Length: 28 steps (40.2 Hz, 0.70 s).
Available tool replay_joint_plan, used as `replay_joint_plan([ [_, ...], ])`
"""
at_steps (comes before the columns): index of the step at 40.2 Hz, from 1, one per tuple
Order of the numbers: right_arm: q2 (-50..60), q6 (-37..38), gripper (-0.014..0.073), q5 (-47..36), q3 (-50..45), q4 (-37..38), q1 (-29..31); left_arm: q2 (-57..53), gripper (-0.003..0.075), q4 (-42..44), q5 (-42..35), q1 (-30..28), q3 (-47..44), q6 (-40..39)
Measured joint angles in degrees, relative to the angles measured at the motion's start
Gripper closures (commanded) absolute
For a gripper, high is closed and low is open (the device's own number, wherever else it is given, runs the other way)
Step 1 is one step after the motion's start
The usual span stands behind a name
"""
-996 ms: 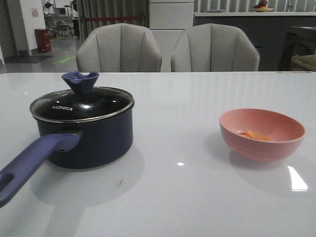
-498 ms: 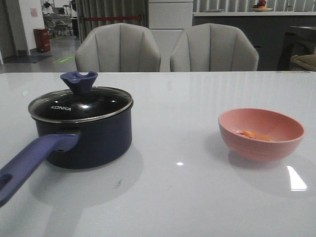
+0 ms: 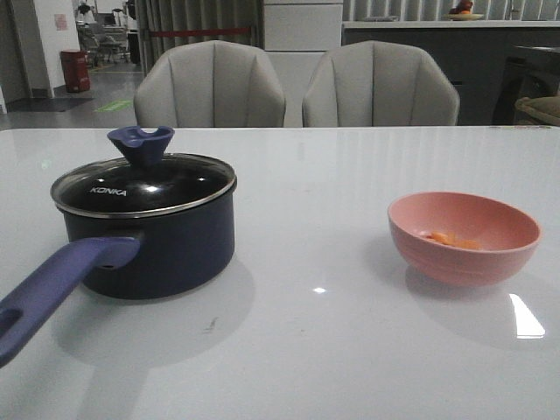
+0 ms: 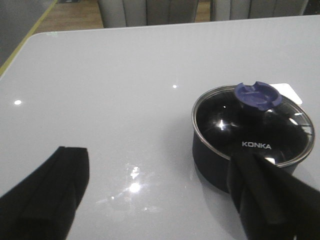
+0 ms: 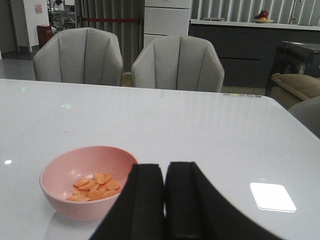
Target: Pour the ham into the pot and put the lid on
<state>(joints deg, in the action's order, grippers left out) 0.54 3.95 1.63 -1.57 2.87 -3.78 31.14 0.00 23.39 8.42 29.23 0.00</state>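
Lid (image 4: 252, 125) on pot (image 4: 210, 165), left fingers (image 4: 50, 192) apart

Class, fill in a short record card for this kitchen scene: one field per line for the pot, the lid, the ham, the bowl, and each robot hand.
pot: dark navy pot on the white table, long handle toward the camera
lid: glass lid seated on the pot, knob up
ham: orange ham slices in the pink bowl, none poured yet
bowl: upright, apart from the pot, on the robot's right
left hand: left hand open, holding nothing, near the pot
right hand: right hand closed, empty, beside the bowl
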Motion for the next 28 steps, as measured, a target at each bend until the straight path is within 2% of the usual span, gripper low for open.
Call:
replay_joint_plan([
  [18,0.0,0.0,0.043,0.0,0.0,0.0,0.0,34.8,0.0113,-3.97,15.38,2.58,29.74,0.0],
  [28,0.0,0.0,0.043,0.0,0.0,0.0,0.0,52.45,0.0113,-3.81,23.76,8.66,45.3,-3.19],
])
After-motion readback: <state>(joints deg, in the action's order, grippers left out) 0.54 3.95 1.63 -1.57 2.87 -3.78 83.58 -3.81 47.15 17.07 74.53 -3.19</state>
